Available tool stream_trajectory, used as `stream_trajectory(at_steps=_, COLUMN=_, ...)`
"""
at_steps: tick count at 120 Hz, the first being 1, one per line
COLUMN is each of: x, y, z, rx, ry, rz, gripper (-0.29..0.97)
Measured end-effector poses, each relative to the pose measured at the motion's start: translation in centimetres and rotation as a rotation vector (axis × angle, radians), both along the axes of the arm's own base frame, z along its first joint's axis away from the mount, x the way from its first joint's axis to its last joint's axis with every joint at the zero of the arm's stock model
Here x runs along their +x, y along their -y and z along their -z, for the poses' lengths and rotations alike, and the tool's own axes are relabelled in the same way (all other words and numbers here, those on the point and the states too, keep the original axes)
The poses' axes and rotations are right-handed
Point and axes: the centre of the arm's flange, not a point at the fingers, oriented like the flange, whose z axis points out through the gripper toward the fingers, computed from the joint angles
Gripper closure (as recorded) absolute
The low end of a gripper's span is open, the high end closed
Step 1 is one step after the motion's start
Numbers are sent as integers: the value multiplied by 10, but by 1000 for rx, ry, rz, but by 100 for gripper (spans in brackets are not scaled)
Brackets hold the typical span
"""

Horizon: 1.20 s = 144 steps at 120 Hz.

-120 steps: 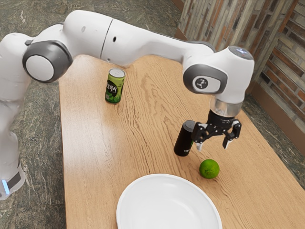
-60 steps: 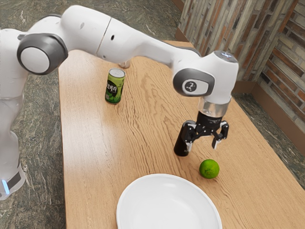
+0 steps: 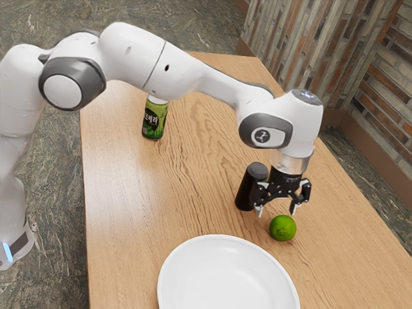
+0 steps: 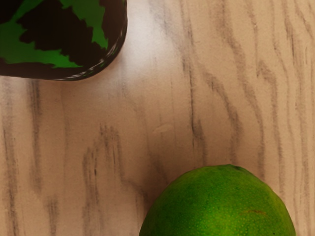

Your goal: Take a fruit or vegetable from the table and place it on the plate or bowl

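The lime (image 3: 282, 227) sits on the desk (image 3: 161, 187), not picked up yet. The gripper (image 3: 277, 207) hangs just above it, spread wide. Grabbing it and putting it on the white plate (image 3: 225, 273) are left.

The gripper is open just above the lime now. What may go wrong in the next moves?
1. The black cylinder stands close beside the open gripper; a finger going down may knock it over.
2. The lime is round and does not seem centred under the gripper; the closing fingers may push it aside, so that it rolls away instead of being held.
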Motion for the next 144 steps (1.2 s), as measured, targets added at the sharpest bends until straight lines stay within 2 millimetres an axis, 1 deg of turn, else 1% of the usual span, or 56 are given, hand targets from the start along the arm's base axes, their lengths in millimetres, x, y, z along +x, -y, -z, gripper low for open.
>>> stream_trajectory(at_steps=16, x=4, y=6, z=8, rx=-5, ry=14, rz=12, gripper=0)
stream_trajectory(at_steps=32, x=11, y=9, z=10, rx=-11, ry=34, rz=18, gripper=1)
stream_trajectory(at_steps=57, x=18, y=6, z=15, rx=-13, ry=42, rz=15, gripper=1)
stream_trajectory(at_steps=82, x=31, y=6, z=28, rx=-30, ry=38, rz=8, gripper=0)
stream_trajectory(at_steps=100, x=36, y=2, z=39, rx=-48, ry=20, rz=-8, gripper=1)
stream_trajectory(at_steps=122, x=42, y=3, z=52, rx=-64, ry=5, rz=-16, gripper=1)
stream_trajectory(at_steps=126, x=43, y=1, z=54, rx=-69, ry=1, rz=-21, gripper=4)
stream_trajectory(at_steps=136, x=43, y=-1, z=54, rx=-78, ry=-1, rz=-28, gripper=22)
stream_trajectory(at_steps=144, x=43, y=0, z=51, rx=-81, ry=1, rz=-29, gripper=32)
